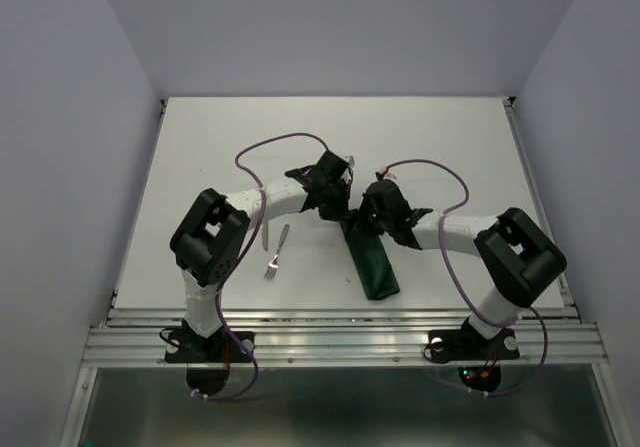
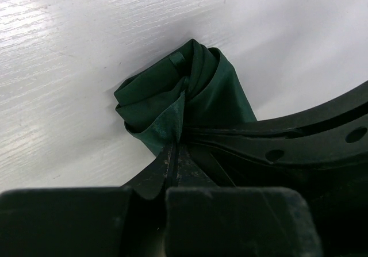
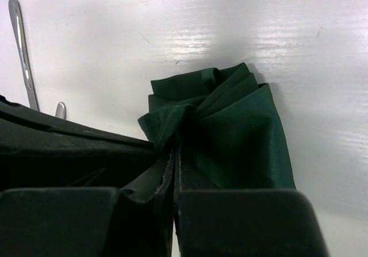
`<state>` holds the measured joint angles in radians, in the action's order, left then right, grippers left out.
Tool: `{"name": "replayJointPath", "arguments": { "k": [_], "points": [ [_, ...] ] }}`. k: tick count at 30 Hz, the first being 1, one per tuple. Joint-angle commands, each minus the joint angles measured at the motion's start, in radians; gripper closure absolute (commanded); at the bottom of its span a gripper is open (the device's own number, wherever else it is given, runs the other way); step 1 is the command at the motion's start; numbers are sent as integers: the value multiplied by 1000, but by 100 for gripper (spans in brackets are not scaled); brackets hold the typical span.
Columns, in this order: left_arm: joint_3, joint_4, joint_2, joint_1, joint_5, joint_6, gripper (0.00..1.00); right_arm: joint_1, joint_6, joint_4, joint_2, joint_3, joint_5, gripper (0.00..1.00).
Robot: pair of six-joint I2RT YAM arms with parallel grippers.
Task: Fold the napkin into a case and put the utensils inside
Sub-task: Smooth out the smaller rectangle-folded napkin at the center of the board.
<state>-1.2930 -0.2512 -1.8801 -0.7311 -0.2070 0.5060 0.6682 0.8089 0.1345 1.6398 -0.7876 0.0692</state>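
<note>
The napkin (image 1: 374, 265) is folded narrow, left gripper (image 2: 172, 149) and right gripper (image 3: 173, 153) clamping its twelve-o'clock end; knife (image 1: 284, 237) and fork (image 1: 272, 263) lie outside at nine o'clock.

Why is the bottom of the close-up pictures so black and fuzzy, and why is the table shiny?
Left wrist view: the left pincer sits too near the camera, so it blurs dark, while the napkin looks sharp; light glares off the table. Right wrist view: same for the right pincer. Top external view: softer, even light.
</note>
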Motion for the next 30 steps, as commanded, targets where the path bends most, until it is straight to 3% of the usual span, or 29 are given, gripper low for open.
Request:
{"name": "replayJointPath", "arguments": {
  "k": [1, 10, 16, 20, 25, 28, 30],
  "points": [
    [-40, 16, -1, 1, -17, -6, 100, 4, 7, 40, 38, -58, -9, 99],
    [-20, 26, 7, 1, -22, 2, 100, 4, -4, 45, 106, -87, 1, 99],
    [-46, 10, -17, 2, -11, -6, 100, 4, -31, 40, -9, -62, -14, 99],
    [-66, -3, -22, 2, 4, -14, 92, 4, -39, 14, -90, -39, -16, 97],
    [-84, -22, -19, 4, 6, -34, 90, 4, -42, -48, -169, -15, 12, 94],
    [-88, -30, -14, 4, 15, -35, 82, 4, -40, -82, -181, -4, 49, 94],
    [-89, -39, -13, 4, 24, -37, 65, 4, -37, -88, -182, 7, 64, 94]
  ]
}}
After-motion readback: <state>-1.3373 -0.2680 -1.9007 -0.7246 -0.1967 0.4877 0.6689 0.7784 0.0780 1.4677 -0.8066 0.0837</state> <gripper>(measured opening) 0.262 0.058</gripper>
